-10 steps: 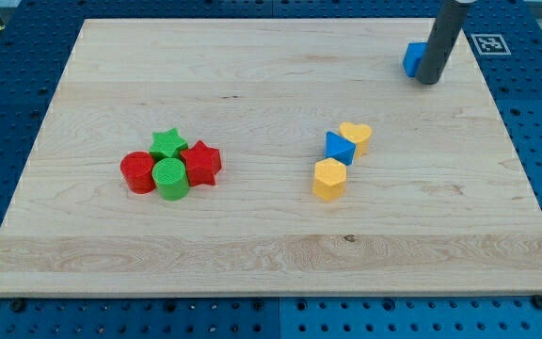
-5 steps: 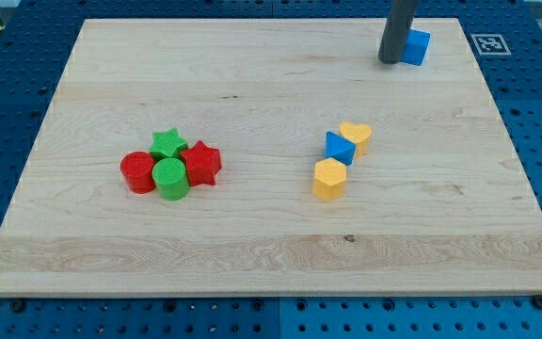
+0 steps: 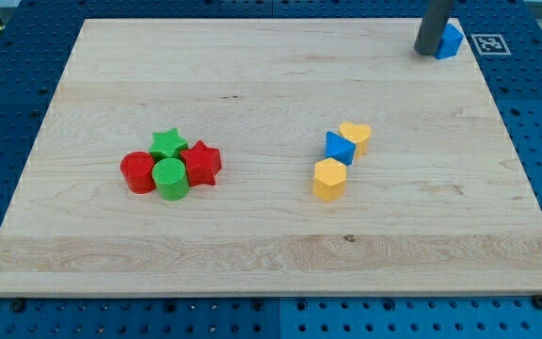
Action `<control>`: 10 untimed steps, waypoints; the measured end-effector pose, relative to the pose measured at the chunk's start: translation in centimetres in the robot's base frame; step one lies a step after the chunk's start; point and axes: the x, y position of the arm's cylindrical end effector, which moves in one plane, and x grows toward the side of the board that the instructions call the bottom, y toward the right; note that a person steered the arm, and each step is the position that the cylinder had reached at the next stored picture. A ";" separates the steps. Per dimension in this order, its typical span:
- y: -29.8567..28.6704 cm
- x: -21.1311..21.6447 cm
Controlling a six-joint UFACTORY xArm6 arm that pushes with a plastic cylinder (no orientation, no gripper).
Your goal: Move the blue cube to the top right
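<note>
Camera view: blue cube [image 3: 452, 40] sits at the board's [image 3: 252, 85] far right corner, our tip [image 3: 427, 51] touching its left face. No fingers on this rod, so nothing opens or closes. Only gentle rightward pushing; the edge is near.

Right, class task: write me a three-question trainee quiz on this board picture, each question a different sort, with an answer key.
1. True or false: the blue cube lies near the board's top right corner.
2. Multiple choice: my tip is at the blue cube's A) left side in the view, B) right side in the view, C) far away from it.
3. Fill in: the blue block in the middle cluster sits between the yellow heart and the yellow ____.

Key: 1 true; 2 A; 3 hexagon.
</note>
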 end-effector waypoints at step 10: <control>1.3 -0.2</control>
